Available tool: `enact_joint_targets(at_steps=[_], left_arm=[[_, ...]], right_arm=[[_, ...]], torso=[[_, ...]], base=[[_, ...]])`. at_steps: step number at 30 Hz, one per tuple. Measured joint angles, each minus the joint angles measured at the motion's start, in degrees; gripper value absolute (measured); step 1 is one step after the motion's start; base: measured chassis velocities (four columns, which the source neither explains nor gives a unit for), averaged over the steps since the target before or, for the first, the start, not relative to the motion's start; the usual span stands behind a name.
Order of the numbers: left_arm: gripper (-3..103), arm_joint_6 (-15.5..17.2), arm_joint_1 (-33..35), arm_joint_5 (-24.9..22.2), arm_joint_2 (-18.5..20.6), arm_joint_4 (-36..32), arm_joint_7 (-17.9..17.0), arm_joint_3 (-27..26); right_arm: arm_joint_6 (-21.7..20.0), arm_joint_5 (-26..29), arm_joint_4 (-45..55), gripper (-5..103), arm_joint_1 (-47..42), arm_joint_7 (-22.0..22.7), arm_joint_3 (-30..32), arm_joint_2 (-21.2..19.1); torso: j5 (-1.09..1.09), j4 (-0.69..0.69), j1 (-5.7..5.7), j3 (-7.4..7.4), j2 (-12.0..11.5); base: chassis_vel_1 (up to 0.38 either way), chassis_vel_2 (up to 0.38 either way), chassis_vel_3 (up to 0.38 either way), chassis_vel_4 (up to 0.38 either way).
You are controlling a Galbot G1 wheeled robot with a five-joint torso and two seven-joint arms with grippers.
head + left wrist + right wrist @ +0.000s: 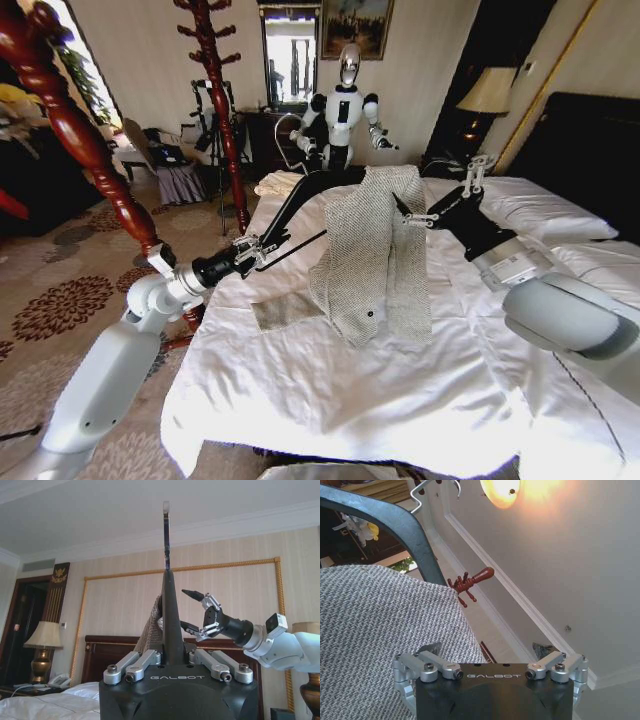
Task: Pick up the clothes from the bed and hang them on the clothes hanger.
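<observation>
The left end effector (262, 245) is clamped on the clothes hanger (300, 195), holding it raised above the bed (330, 400). The clothes (375, 250), a grey flecked knit jacket, hang from one hanger shoulder, their lower part resting on the white duvet. The right end effector (415, 215) has its fingers apart beside the jacket's upper edge.

Flecked coarse-knit jacket (375, 250), matt black hanger (300, 195)
</observation>
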Motion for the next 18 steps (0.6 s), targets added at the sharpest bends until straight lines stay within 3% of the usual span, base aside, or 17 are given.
enact_joint_targets(at_steps=[11,18], left_arm=[[18,0.0,-0.12,0.11,0.26,-1.02,0.01,0.86],[18,0.0,0.32,0.34,0.27,-1.88,-0.11,1.47]], right_arm=[[1.77,-9.17,-2.16,100,0.58,-3.39,0.04,-0.93],[2.17,-10.42,-2.44,100,0.46,-4.83,-0.09,-0.59]], torso=[[0.01,0.0,0.0,0.0,0.0],[0.0,0.0,0.0,0.0,0.0]], base=[[0.0,0.0,0.0,0.0],[0.0,0.0,0.0,0.0]])
